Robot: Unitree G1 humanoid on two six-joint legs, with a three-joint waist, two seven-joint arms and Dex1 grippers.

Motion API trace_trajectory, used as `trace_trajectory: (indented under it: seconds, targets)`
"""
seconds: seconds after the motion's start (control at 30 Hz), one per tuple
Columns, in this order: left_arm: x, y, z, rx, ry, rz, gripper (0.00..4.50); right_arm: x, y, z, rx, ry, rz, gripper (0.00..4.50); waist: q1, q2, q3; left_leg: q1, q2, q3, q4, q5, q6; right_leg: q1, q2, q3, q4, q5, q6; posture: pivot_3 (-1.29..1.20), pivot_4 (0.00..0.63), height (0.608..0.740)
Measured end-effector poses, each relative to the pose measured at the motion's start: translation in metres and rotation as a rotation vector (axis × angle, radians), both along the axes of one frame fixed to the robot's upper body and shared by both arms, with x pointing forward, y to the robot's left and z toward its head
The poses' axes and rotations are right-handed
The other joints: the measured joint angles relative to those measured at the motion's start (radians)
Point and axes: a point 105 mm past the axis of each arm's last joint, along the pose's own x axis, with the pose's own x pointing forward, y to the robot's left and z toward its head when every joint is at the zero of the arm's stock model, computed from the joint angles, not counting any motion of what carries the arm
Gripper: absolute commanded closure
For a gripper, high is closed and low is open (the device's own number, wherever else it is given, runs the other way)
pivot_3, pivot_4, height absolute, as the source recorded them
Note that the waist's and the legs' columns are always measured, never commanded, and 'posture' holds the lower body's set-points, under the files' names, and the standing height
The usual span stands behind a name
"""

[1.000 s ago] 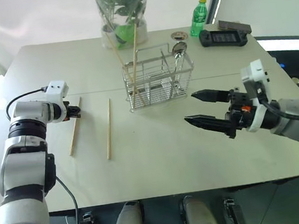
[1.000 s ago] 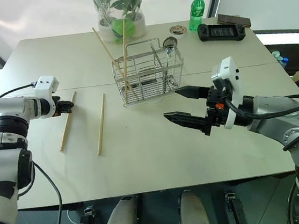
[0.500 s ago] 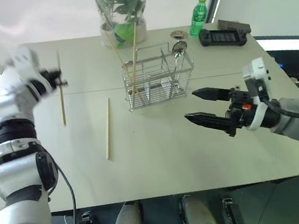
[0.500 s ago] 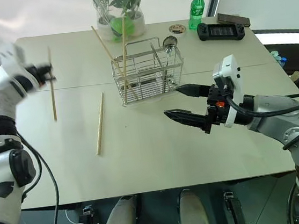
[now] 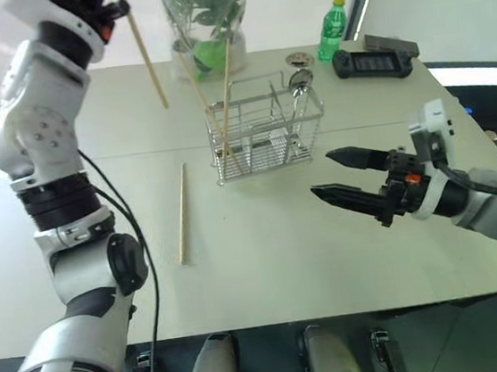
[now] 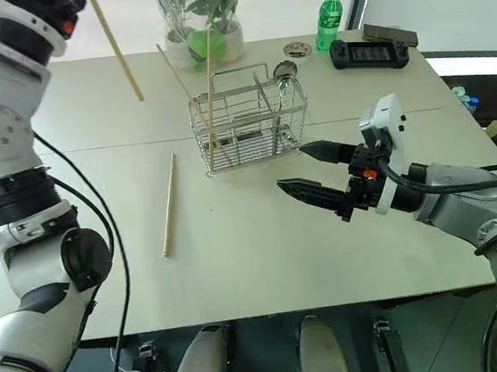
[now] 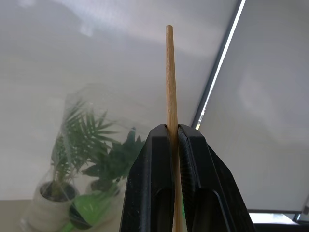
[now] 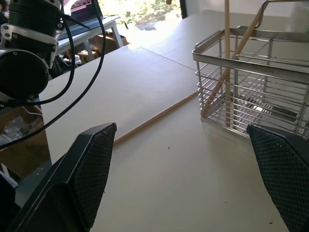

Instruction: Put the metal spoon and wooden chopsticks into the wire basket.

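Task is partly done. The metal spoon [image 5: 298, 82] is already standing in the right end of the wire basket [image 5: 264, 128], bowl up, and two wooden chopsticks [image 5: 221, 99] are leaning in its left compartment, tips sticking out well above the rim.

A third chopstick [image 5: 142, 47] is being held high over the far left of the table [image 5: 263, 238]; the left gripper [image 7: 172, 145] is clamped tight on it, stick poking out past the fingertips. A fourth chopstick [image 5: 181, 213] is lying flat on the table, left of the basket and nearer, untouched.

The right gripper [image 5: 346, 177] is hanging near the basket's right side, jaws spread wide, holding nothing.

So two sticks are left, by my reading: one in hand, one to pick.

Chopsticks are looking pale tan, thin, straight and plain. Basket is a silver wire grid with an upright handle.
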Motion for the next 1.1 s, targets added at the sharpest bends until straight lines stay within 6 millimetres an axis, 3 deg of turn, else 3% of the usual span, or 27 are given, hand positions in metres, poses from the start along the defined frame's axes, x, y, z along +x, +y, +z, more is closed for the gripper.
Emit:
trace_trajectory:
  seconds: [0.27, 0.53, 0.6, 0.77, 0.87, 1.07, 1.1]
  targets:
    - [0.019, -0.025, -0.016, -0.029, 0.014, -0.035, 4.45, -0.004, -0.001, -0.004, 0.005, -0.001, -0.039, 0.0, 0.007, 0.0, 0.0, -0.001, 0.0, 0.0, 0.001, 0.0, 0.0, 0.0, 0.0, 0.0, -0.001, 0.0, 0.0, 0.0, 0.15, 0.72]
    - [0.023, -0.059, -0.027, 0.064, -0.048, -0.045, 4.45, -0.005, -0.002, -0.002, 0.018, -0.004, -0.063, 0.0, 0.011, 0.0, 0.0, -0.001, 0.0, 0.0, 0.001, 0.0, 0.0, 0.0, 0.0, 0.0, -0.001, 0.0, 0.0, 0.0, 0.15, 0.72]
    - [0.022, -0.066, -0.038, 0.102, -0.066, -0.043, 4.45, -0.005, -0.002, -0.002, 0.02, -0.005, -0.066, 0.0, 0.011, 0.0, 0.0, -0.001, 0.0, 0.0, 0.001, 0.0, 0.0, 0.0, 0.0, 0.0, -0.001, 0.0, 0.0, 0.0, 0.15, 0.72]
    - [0.026, -0.08, -0.089, 0.164, -0.004, -0.043, 4.45, -0.006, -0.002, 0.001, 0.033, -0.004, -0.073, 0.0, 0.01, 0.001, 0.0, -0.002, 0.0, 0.0, 0.001, 0.0, 0.0, 0.0, 0.0, 0.0, -0.001, 0.0, 0.0, 0.0, 0.15, 0.72]
    - [0.025, -0.08, -0.094, 0.159, -0.003, -0.036, 3.39, -0.006, -0.003, 0.001, 0.035, -0.002, -0.075, 0.0, 0.011, 0.001, 0.0, -0.002, 0.0, 0.0, 0.001, 0.0, 0.0, -0.001, 0.0, 0.0, -0.001, 0.0, 0.0, 0.0, 0.15, 0.72]
    - [0.021, -0.075, -0.089, 0.11, -0.008, -0.024, 0.28, -0.006, -0.004, 0.004, 0.042, -0.007, -0.081, 0.0, 0.011, 0.001, 0.0, -0.002, 0.0, 0.0, 0.001, 0.0, 0.0, 0.0, 0.0, 0.0, -0.001, 0.0, 0.0, 0.0, 0.15, 0.72]
    - [0.02, -0.074, -0.087, 0.11, -0.013, -0.019, 0.05, -0.005, -0.004, 0.005, 0.044, -0.01, -0.081, 0.0, 0.011, 0.001, 0.0, -0.002, 0.0, 0.0, 0.001, 0.0, 0.0, 0.0, 0.0, 0.0, -0.001, 0.0, 0.0, 0.0, 0.15, 0.72]
